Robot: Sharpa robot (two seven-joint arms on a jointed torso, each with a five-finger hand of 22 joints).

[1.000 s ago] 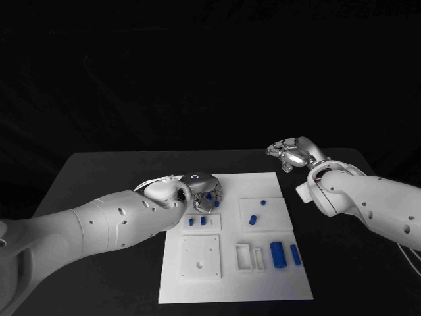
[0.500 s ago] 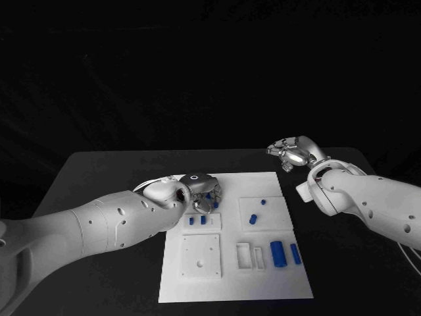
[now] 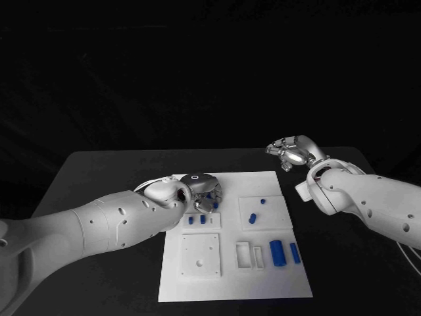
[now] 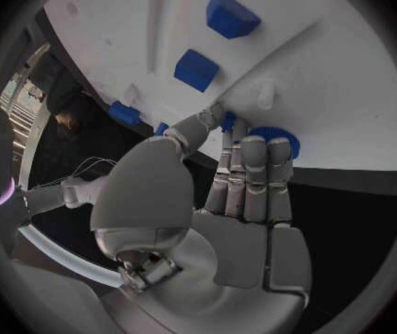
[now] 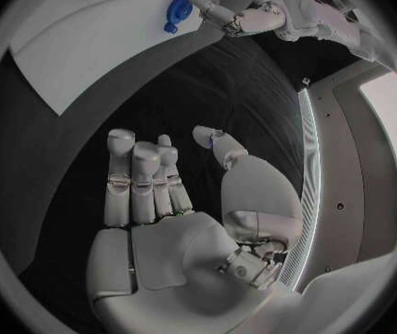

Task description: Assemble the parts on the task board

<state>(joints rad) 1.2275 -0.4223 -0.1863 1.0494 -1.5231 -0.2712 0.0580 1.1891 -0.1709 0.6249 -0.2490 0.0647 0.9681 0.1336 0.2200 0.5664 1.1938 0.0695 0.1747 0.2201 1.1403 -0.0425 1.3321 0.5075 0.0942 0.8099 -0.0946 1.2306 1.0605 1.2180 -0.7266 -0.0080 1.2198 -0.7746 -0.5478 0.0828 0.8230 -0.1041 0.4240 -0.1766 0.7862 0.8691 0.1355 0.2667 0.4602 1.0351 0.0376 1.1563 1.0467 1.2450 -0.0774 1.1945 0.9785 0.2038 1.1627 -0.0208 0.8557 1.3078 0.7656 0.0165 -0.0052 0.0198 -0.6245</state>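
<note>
Fingertips of the left hand (image 4: 219,200) come together on a small blue part (image 4: 271,142), with a toothed blue gear behind the other fingers; the thumb seems to press the small part from one side and the other fingers (image 4: 254,172) from the opposite side, so I judge that this hand grasps it, although the contact is partly hidden. The part sits at the fingertips, touching or just above the far left part of the task board (image 3: 231,263).

Just beyond the fingertips, a short white peg (image 4: 266,95) stands on the board. Further from them lie two blue blocks (image 4: 197,70), one after the other, in a shallow recess. In the head view, more blue pieces (image 3: 252,218) lie on the plate and beside the empty trays, further from this hand.

I judge the gear to be light, stiff and rather smooth plastic. It can slip or tip if it is pinched on the flat faces, so the best hold is on the toothed rim, from two opposite sides, with gentle force.

Right hand (image 5: 165,223) is well apart from the board, over the black table (image 3: 106,171), with fingers partly curled, grasping nothing.
</note>
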